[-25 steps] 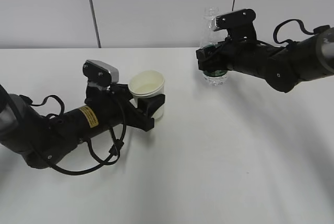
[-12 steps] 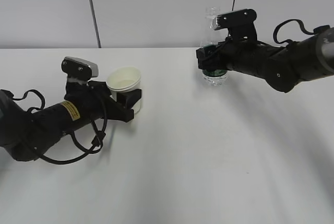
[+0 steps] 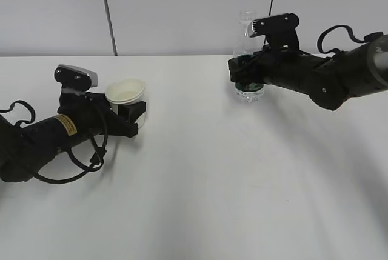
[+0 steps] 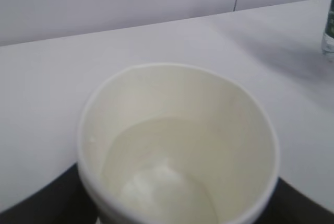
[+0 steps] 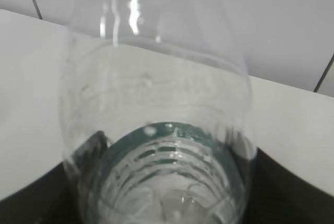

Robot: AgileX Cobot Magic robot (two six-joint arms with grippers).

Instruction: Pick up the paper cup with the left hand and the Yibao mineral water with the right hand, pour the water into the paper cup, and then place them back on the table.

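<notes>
Cream-white paper cup (image 3: pixel 125 92) sat upright between the jaws of my left hand (image 3: pixel 130 114), low over the table (image 3: pixel 212 181) at far left. My right hand (image 3: pixel 242 75) pinched the Yibao mineral water (image 3: pixel 247 54) upright, well apart to the cup's right; setting down looked next.

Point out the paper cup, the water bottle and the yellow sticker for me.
paper cup (image 3: pixel 126 91), exterior view, on the inside wall just under the rim.
water bottle (image 3: pixel 249 94), exterior view, on the clear base below the green label.
yellow sticker (image 3: pixel 65 124), exterior view, on the sticker's middle, on the left arm.
</notes>
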